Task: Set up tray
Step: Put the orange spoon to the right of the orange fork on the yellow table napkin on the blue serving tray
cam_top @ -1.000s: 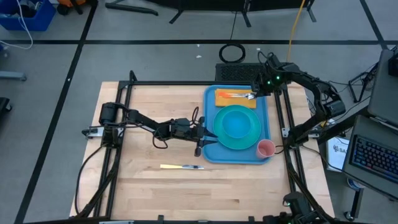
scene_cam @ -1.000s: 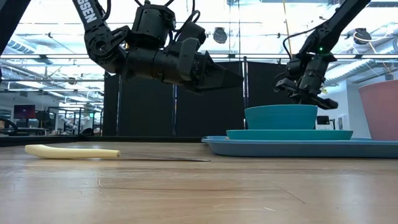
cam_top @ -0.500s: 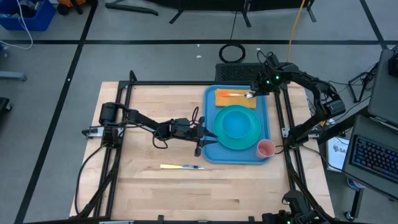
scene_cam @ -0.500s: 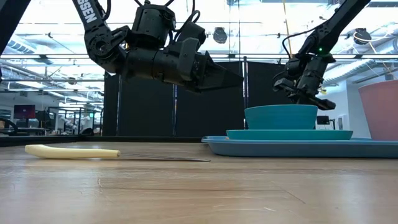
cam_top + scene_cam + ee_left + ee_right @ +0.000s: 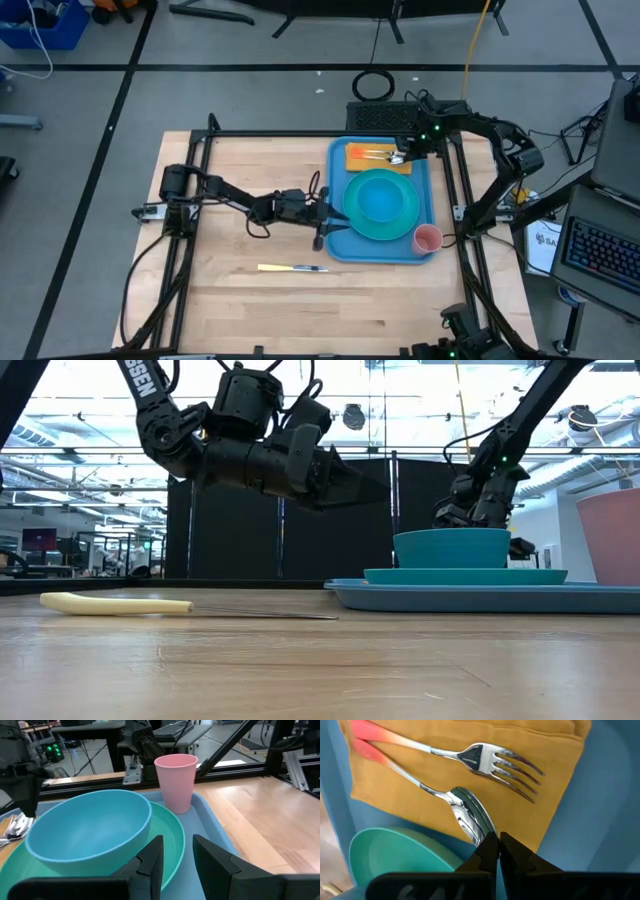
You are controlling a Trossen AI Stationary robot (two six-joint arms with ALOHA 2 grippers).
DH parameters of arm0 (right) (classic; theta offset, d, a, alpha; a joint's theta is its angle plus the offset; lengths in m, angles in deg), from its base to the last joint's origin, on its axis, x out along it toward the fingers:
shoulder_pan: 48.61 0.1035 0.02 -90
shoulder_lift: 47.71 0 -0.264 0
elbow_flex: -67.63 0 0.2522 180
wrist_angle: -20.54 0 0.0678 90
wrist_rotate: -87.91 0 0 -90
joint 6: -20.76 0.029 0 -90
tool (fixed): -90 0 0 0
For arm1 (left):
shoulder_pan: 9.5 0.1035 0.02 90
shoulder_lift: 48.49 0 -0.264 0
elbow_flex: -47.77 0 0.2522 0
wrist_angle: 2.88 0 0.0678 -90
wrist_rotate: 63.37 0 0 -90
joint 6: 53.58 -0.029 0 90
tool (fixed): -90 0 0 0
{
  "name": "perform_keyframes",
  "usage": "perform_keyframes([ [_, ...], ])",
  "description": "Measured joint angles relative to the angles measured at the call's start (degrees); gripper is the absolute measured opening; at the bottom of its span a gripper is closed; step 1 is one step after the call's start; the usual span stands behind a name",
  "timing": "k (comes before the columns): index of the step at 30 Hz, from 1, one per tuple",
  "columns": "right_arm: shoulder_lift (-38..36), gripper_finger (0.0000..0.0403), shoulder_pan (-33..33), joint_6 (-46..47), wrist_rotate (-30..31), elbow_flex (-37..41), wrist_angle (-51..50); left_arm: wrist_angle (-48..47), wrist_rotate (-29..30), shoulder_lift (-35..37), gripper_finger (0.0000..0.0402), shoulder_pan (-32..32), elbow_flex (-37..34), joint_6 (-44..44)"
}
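Note:
The blue tray (image 5: 338, 168) lies at the table's right. It carries a yellow-orange napkin (image 5: 362, 160) with a fork (image 5: 490, 760) and a spoon (image 5: 465, 815), a turquoise plate (image 5: 408, 212) with a blue bowl (image 5: 380, 196) on it, and a pink cup (image 5: 427, 238). My right gripper (image 5: 497, 847) is shut and points steeply down, low over the napkin at the tip of the spoon's bowl. My left gripper (image 5: 177, 855) is open with nothing between its fingers. It hovers above the tray's left rim and points at the bowl. My right gripper's shut fingertips (image 5: 489, 851) stand at the tip of the spoon's bowl (image 5: 476, 832), coming from above. I cannot tell whether they touch the spoon or the napkin. The spoon lies flat on the napkin.
A knife with a cream handle (image 5: 293, 268) lies on the bare wood near the table's middle. The black frame rails (image 5: 455, 185) run close along the tray's right side. The room with desks and cables lies beyond the table.
My right gripper has sunk toward the napkin and drifted a little toward the table's left, staying shut. Its fingertips now sit low, behind the bowl's rim in the low view. Nothing on the tray but the spoon has moved.

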State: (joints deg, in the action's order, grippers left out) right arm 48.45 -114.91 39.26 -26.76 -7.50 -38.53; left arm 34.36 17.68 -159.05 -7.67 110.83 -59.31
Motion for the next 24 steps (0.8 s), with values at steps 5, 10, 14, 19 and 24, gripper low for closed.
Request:
perform_keyframes([
  [5,-0.02,0.0001,-0.65,-0.19,-0.04,0.0,0.15,-0.28,-0.56,0.0,0.0108,0.63,0.0,0.18],
  [10,-0.02,0.0001,-1.77,-0.22,-0.01,0.0,-0.21,-0.66,-0.99,0.0,0.0108,0.73,0.02,0.34],
  [14,-0.02,0.0001,-2.35,-0.63,0.32,0.0,-0.13,-0.76,-1.05,0.0,0.0108,0.74,0.02,0.42],
  [19,-0.02,0.0001,-3.28,-0.87,0.35,0.0,0.24,-0.74,-1.05,0.0,0.0108,0.74,0.02,0.56],
  [24,-0.02,0.0001,-4.97,-1.46,0.34,0.0,0.28,-0.82,-1.05,0.0,0.0108,0.79,0.02,0.71],
])
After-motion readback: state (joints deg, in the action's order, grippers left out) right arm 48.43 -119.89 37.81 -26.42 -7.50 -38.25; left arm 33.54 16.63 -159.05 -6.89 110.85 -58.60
